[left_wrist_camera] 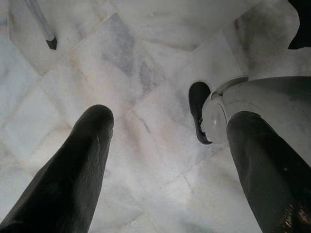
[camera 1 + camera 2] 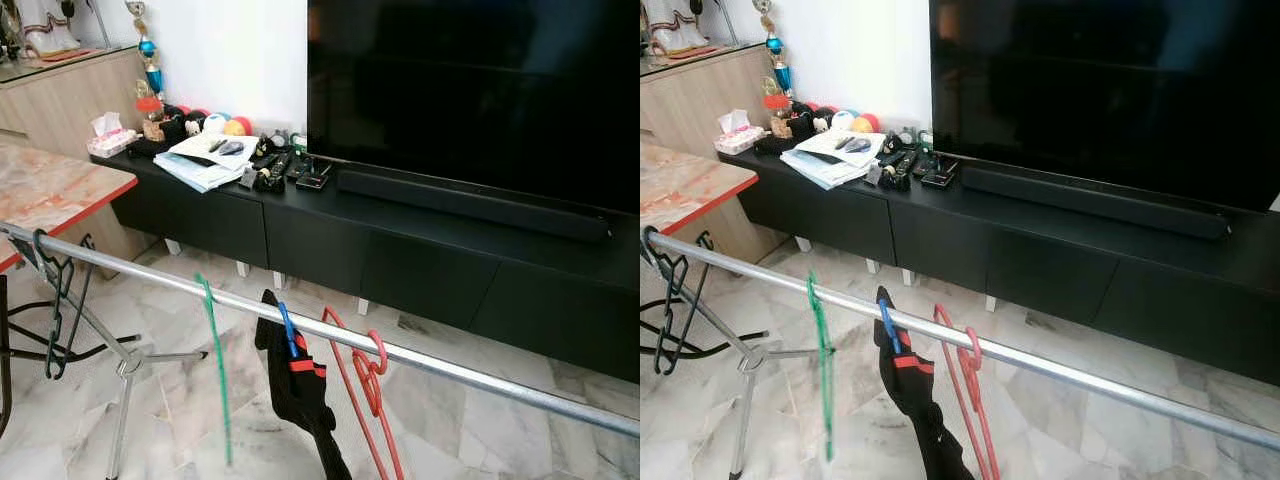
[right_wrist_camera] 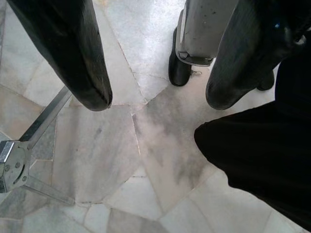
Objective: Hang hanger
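Left eye view shows me a red plastic hanger [image 2: 368,385] and a green one [image 2: 215,365] already on the steel rail [image 2: 450,368], while both my jaws hang open and empty over marble floor [image 1: 146,145].

Left gripper [image 1: 167,160]: pointed down at the floor, two black fingers [image 1: 73,170] spread wide apart, nothing between them.
Floor [image 1: 146,73]: pale marble tiles with grey veining, joints running diagonally.
Robot leg [image 1: 262,102]: silver-grey, beside one finger, partly hidden behind it.
Robot foot [image 1: 198,109]: black, planted on the marble at the base of the leg.
Metal leg [image 1: 43,26]: thin grey bar with a dark tip, resting on the tiles near one corner, well apart from the fingers.
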Controlling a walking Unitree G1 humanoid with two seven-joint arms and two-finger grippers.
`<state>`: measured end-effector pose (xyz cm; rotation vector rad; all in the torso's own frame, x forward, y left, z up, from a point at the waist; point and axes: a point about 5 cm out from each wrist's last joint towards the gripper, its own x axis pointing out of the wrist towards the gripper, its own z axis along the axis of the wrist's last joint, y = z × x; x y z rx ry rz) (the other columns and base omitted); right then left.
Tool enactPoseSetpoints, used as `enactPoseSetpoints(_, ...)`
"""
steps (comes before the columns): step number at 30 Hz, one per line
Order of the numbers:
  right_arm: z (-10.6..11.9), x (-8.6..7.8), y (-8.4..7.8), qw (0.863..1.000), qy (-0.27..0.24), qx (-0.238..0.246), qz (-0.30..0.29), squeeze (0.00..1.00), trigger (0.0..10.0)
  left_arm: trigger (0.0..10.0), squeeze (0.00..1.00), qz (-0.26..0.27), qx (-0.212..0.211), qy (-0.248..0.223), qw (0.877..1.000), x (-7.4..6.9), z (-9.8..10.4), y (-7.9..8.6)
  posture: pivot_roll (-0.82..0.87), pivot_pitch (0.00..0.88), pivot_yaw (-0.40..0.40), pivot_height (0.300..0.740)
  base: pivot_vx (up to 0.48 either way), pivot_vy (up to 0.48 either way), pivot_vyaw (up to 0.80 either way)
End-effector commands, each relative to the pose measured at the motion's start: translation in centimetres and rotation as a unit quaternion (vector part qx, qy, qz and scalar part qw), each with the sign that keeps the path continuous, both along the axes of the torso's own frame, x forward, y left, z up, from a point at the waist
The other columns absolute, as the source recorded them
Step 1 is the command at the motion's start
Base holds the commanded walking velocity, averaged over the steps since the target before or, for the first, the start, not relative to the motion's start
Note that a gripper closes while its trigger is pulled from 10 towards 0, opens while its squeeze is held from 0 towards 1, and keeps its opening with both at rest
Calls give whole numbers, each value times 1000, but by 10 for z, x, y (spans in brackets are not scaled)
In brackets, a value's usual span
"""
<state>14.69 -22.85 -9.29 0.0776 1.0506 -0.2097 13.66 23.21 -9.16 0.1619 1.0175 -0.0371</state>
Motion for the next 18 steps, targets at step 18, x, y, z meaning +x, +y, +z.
enactPoseSetpoints(18,1,2,-1,1000,-5,3,-6,0,10000,10000,0,20,10,35,999,-21,-7,4,144,0,-8,740,-270,0,0)
